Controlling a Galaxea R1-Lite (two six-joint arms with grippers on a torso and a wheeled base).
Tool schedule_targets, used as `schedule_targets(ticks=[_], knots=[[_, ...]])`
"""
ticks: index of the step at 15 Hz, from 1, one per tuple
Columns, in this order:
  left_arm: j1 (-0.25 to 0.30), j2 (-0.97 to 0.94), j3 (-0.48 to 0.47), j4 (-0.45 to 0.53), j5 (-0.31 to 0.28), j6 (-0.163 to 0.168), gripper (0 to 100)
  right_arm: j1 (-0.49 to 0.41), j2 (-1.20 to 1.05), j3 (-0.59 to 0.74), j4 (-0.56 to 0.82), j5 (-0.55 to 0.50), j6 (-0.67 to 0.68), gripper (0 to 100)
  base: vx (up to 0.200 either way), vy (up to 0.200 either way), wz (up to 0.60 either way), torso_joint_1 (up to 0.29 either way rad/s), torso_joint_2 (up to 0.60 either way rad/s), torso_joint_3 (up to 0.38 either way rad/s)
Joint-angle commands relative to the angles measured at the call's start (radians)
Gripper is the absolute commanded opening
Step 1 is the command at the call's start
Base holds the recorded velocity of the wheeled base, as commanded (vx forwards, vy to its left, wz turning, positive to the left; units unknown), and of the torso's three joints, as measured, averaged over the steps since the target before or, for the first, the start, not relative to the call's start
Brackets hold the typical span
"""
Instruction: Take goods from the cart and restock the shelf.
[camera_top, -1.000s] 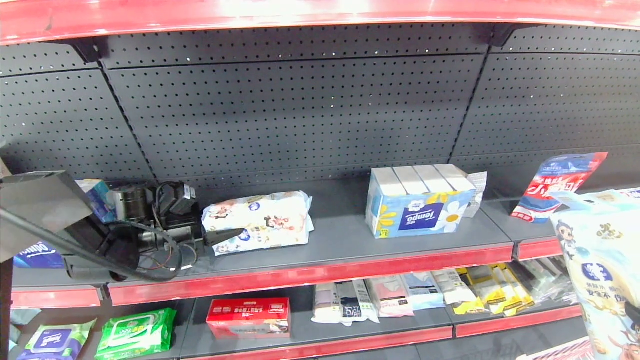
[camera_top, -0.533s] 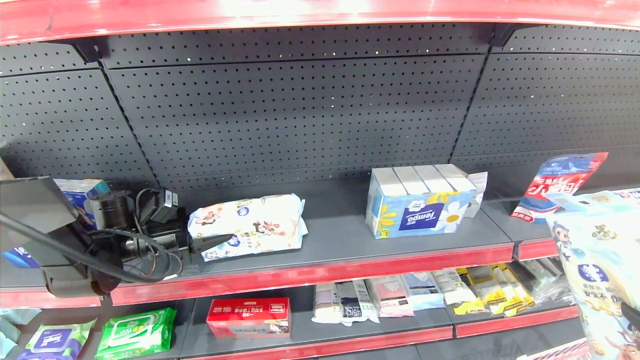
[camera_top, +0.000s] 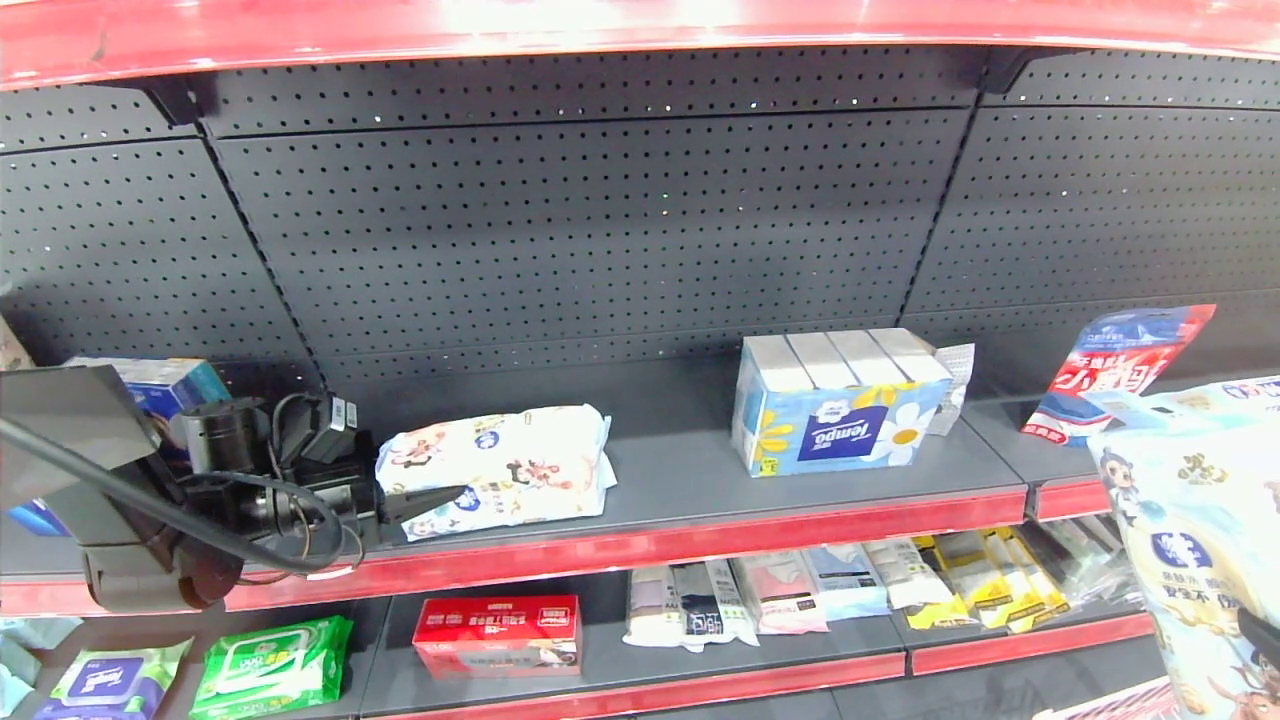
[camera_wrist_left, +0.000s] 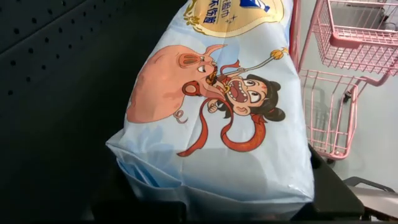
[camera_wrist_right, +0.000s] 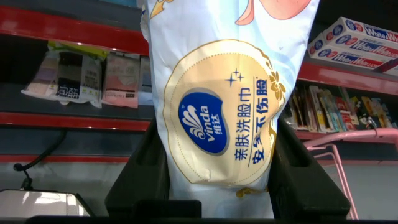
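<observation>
Head view is showing the placing step: the left pincer is pinching a soft, cartoon-printed pack, lying flat on the shelf between its fingers. Next, it is likely needing to spread and back away. The right pincer is clamping a matching glossy pack.

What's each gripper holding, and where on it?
Left gripper: cartoon pack lying on the shelf, clamped at one end. Right gripper: second pack, upright, clamped across its sides.
</observation>
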Motion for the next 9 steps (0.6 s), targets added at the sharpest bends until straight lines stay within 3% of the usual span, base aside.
schedule_targets(ticks=[1, 3, 9], knots=[[0.001, 0.032, -0.010, -0.026, 0.002, -0.004, 0, 0.000, 0.003, 0.000, 0.000, 0.000, 0.000, 0, 0.000, 0.000, 0.00, 0.000, 0.00, 0.000], [-0.001, 0.033, 0.012, -0.060, 0.005, -0.022, 0, 0.000, 0.004, 0.000, 0.000, 0.000, 0.000, 0, 0.000, 0.000, 0.00, 0.000, 0.00, 0.000], [-0.001, 0.033, 0.001, -0.083, 0.000, -0.025, 0, 0.000, 0.020, -0.002, 0.000, 0.000, -0.002, 0, 0.000, 0.000, 0.00, 0.000, 0.00, 0.000]])
